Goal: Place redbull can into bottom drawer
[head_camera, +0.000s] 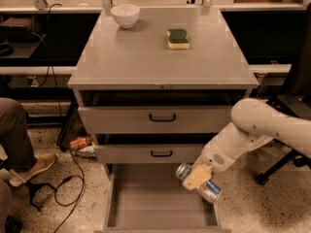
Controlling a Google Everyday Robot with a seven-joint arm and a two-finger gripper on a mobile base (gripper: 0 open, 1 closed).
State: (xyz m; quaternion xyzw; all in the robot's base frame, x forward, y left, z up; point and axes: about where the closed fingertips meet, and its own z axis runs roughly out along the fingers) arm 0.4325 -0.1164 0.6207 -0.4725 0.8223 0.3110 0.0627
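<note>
The redbull can [210, 192] is a slim blue and silver can held crosswise in my gripper [197, 177]. The gripper is shut on its middle, and both silver ends stick out at the sides. The can hangs just above the right side of the bottom drawer [146, 200], a wide shallow grey tray pulled fully open. My white arm [262, 130] reaches down to it from the right, in front of the cabinet.
Two upper drawers with black handles [162, 117] stand slightly open. On the cabinet top are a white bowl [125, 15] and a green-yellow sponge [178, 38]. A seated person's leg and shoe [26, 165] and cables are at left. A chair base [282, 166] is at right.
</note>
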